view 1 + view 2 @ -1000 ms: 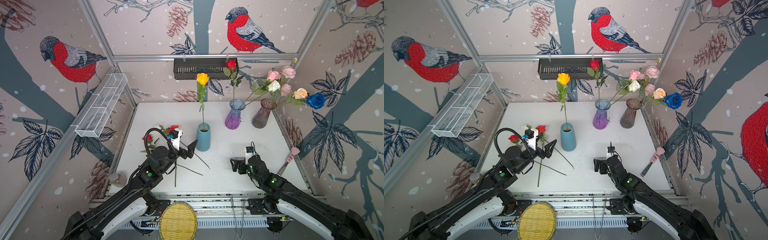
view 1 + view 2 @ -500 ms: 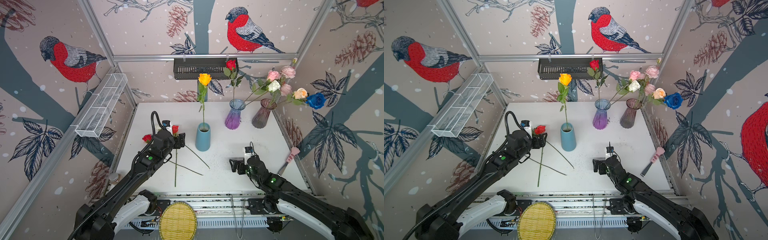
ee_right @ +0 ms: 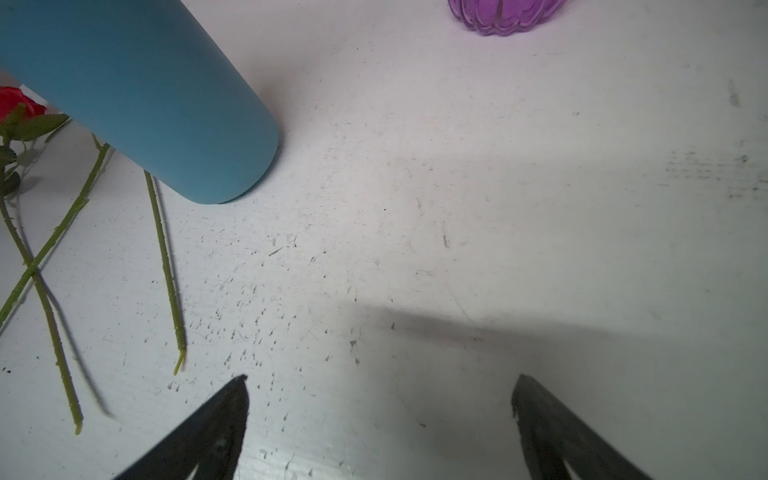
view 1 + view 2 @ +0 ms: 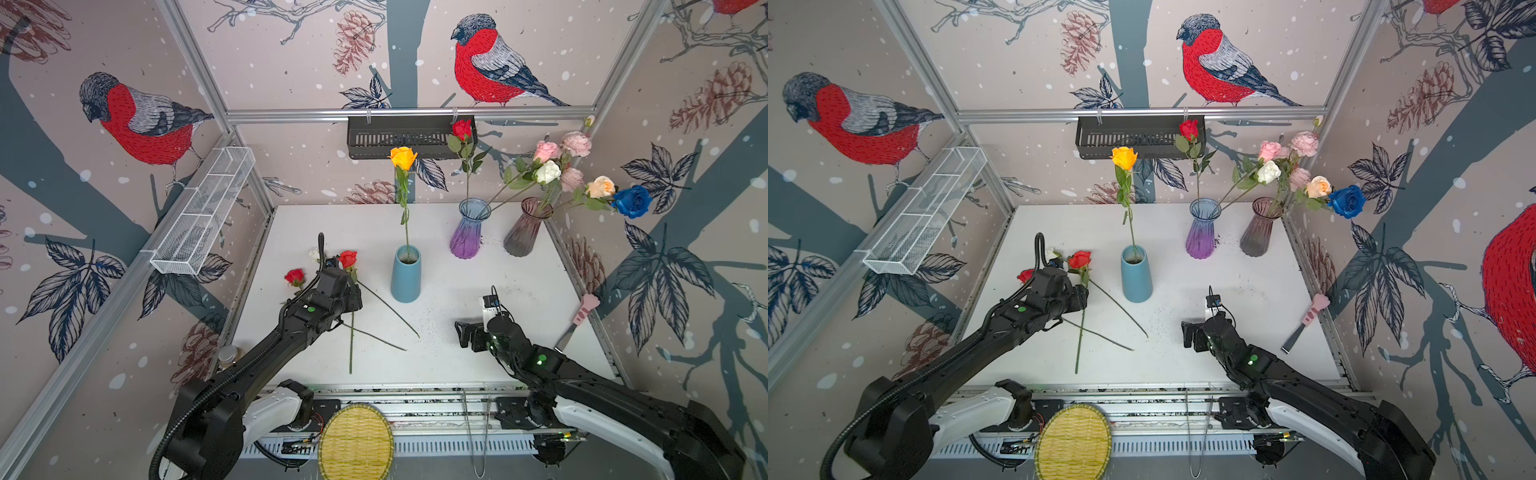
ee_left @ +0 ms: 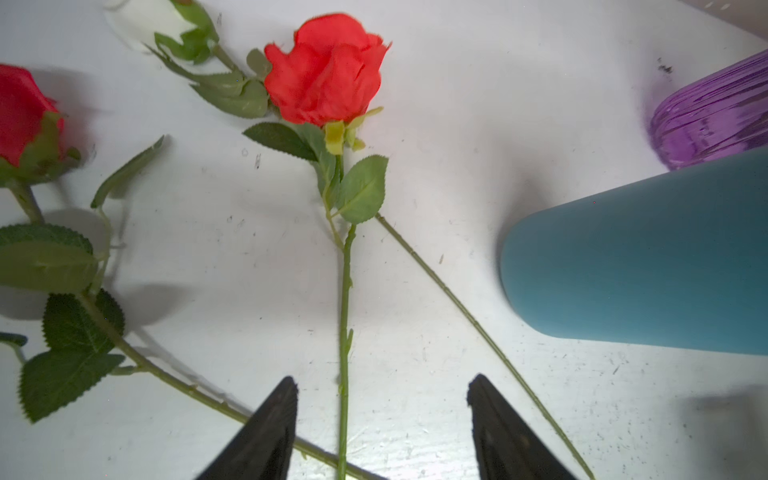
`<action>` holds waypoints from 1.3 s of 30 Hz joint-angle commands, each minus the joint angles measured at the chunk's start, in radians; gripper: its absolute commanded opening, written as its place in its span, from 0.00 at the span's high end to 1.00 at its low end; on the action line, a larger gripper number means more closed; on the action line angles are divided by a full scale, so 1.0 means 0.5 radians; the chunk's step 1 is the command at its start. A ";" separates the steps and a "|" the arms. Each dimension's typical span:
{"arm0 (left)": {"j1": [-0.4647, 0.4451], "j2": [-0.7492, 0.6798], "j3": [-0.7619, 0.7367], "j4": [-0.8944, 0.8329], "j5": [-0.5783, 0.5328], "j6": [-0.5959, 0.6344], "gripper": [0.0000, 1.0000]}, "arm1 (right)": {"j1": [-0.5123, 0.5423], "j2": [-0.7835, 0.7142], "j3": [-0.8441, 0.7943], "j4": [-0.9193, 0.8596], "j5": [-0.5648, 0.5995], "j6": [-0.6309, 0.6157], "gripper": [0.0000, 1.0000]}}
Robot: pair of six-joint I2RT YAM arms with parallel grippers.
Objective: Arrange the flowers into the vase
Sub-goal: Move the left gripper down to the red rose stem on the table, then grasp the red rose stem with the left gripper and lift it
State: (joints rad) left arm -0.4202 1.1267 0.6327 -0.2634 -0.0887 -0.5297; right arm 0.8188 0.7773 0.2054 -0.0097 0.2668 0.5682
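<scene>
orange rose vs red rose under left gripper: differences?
Pose: the orange rose stands upright in the blue vase; the red rose lies flat on the table. Colour: orange bloom versus red. Contact: the red rose's stem lies below the left gripper's parted jaws, not yet clamped; no gripper is at the orange rose. Both: long green leafy stems.

Both top views looked down from high up at the whole bench [image 4: 519, 282]. Each wrist camera looked along it from close by. Both wrist cameras showed the blue vase [image 5: 644, 266].

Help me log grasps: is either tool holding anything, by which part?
Nothing yet. The left tool is still above a red rose's stem, not closed; the right tool is empty.
</scene>
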 commanded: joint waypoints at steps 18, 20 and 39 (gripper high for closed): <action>0.127 0.935 0.302 0.128 0.060 0.248 0.55 | 0.226 0.479 0.197 0.051 0.075 -0.145 0.01; 0.129 1.052 0.391 0.089 0.002 0.260 0.58 | 0.243 0.456 0.189 0.057 0.092 -0.151 0.01; 0.132 0.919 0.495 0.093 0.086 0.252 1.00 | 0.246 0.450 0.172 0.136 0.123 -0.219 0.01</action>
State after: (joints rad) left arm -0.3569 1.6341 0.8803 -0.2218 -0.0895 -0.3927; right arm 0.9417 0.9909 0.2859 0.0254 0.3115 0.4713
